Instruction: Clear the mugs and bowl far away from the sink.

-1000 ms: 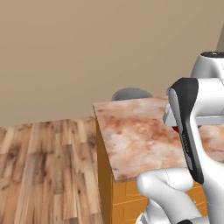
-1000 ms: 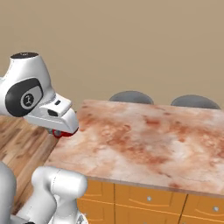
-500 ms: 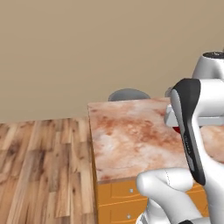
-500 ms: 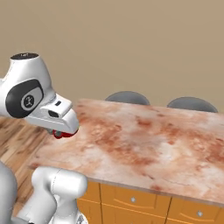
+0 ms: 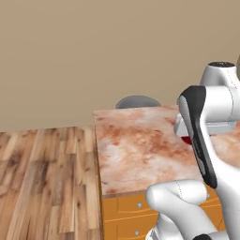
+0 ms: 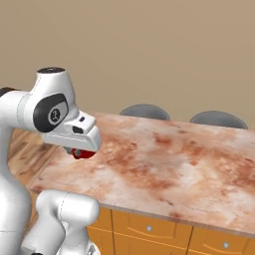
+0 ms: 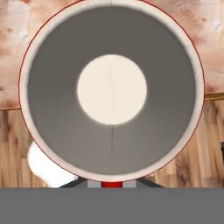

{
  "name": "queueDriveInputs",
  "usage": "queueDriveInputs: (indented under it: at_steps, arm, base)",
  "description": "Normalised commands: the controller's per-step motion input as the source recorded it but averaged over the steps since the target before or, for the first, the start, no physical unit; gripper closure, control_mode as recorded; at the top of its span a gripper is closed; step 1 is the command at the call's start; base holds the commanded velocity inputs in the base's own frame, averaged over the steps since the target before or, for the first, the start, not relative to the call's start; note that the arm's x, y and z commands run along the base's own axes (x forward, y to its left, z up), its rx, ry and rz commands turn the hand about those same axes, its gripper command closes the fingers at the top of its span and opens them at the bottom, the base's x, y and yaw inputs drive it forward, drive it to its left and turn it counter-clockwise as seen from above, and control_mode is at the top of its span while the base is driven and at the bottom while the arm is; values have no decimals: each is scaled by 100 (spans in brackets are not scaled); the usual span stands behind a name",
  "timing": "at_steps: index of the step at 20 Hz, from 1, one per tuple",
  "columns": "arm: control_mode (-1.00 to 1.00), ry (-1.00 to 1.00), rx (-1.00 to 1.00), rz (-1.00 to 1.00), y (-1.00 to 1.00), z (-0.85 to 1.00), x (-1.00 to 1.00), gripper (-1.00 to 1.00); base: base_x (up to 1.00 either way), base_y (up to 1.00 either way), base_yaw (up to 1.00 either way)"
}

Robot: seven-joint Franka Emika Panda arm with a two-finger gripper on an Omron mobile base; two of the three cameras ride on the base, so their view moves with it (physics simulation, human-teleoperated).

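My gripper [image 6: 81, 151] hangs under the white hand and is shut on the red mug [image 6: 84, 154]. It holds the mug in the air over the near left part of the marble counter [image 6: 164, 164]. In the left base view the red mug [image 5: 186, 139] peeks out behind the arm's dark link. The hand view looks straight down into the mug [image 7: 111, 89], with its pale rim, grey inner wall and cream bottom; the counter's edge and the wood floor lie beneath it. The bowl and the sink are out of view.
Two grey round stools [image 6: 143, 110] [image 6: 217, 118] stand behind the counter. Orange drawers [image 6: 149, 228] run under its front edge. Wood floor [image 5: 42, 178] spreads to the left of the counter's end, and a beige wall closes the back.
The whole picture has shifted a little, so the base has moved along the counter. The arm has reached a little further out with the red mug in the gripper.
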Motion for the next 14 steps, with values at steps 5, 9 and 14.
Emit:
queueDriveInputs:
  at_steps: [5, 9, 14]
  arm:
    - [-100, 3, 0, 10, -8, -62, 56, 100]
    - [-100, 0, 0, 8, -3, -47, 62, 100]
    - [-100, 0, 0, 7, 0, -49, 72, 100]
  base:
    - [0, 0, 0]
    - [0, 0, 0]
    - [0, 0, 0]
